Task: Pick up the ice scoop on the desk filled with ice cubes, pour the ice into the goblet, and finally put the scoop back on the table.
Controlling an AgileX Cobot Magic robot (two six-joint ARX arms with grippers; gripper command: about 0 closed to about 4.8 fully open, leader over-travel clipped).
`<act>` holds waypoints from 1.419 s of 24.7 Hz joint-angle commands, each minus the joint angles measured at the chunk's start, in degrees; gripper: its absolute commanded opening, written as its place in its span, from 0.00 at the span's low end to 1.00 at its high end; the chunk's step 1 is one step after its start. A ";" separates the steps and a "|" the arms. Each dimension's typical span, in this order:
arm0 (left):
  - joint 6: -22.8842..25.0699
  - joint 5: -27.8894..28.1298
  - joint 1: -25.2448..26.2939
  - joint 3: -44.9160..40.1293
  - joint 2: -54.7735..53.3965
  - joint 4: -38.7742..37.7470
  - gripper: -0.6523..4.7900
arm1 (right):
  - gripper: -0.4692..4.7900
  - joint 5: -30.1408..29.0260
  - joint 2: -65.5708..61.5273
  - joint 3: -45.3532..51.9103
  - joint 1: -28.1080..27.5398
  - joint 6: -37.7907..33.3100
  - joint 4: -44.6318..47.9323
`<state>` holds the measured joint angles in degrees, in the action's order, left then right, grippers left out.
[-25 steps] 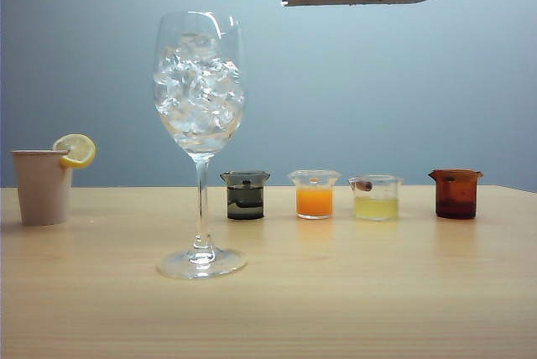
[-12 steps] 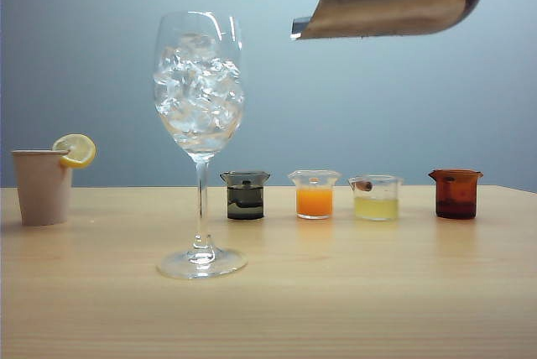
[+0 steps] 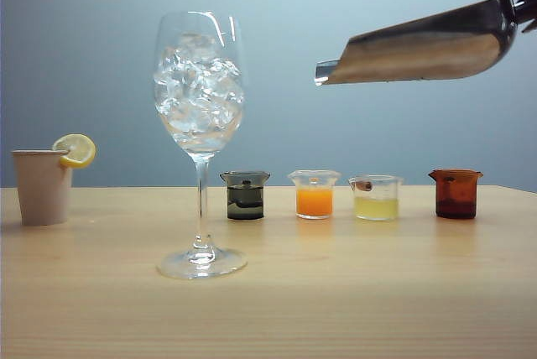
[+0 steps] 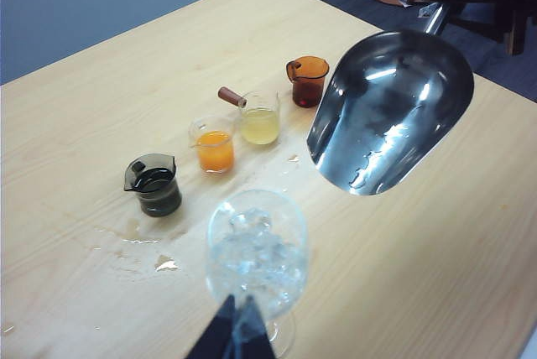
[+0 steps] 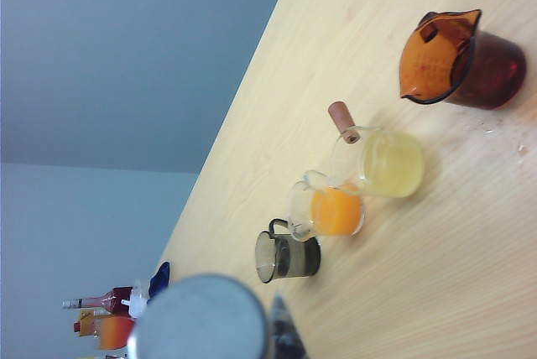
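1. The right gripper point(image 3: 529, 11) hangs high over the surface point(image 3: 336, 309), its jaws clamped on the short handle of the steel scoop point(image 3: 428, 44).
2. The scoop reaches out from those jaws toward the wine glass point(image 3: 200, 124), its mouth tipped slightly downward. The left wrist view shows only droplets on its shiny inside.
3. The glass stands upright on the surface, well apart from the right jaws, its bowl packed with ice cubes point(image 3: 199, 91).
4. The left gripper point(image 4: 237, 335) shows only as a dark wedge at the edge of its own camera view, with the glass just ahead of it. Its jaws are closed on nothing.
5. Below the right jaws and the scoop runs a row of four small beakers: dark point(image 3: 245, 195), orange point(image 3: 315, 194), pale yellow point(image 3: 375, 198) and amber point(image 3: 456, 193).
6. Beyond the glass from the right jaws stands a beige cup point(image 3: 42, 187) with a lemon slice point(image 3: 75, 149) on its rim.
7. Wet patches point(image 4: 143, 241) mark the surface ahead of the left jaws, near the dark beaker.
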<state>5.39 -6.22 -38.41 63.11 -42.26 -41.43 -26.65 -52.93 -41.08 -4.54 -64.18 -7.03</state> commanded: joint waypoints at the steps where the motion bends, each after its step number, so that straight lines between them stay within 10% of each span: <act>1: 0.20 -0.48 0.04 0.33 0.13 0.17 0.11 | 0.08 -1.62 0.33 0.17 -0.94 0.90 2.16; 35: 0.20 -0.50 0.04 0.33 0.13 0.96 0.11 | 0.08 -7.63 -6.08 13.18 -28.28 10.27 8.61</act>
<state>5.39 -6.44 -38.44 63.11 -42.26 -41.36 -33.52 -58.48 -27.66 -32.32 -54.22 -1.02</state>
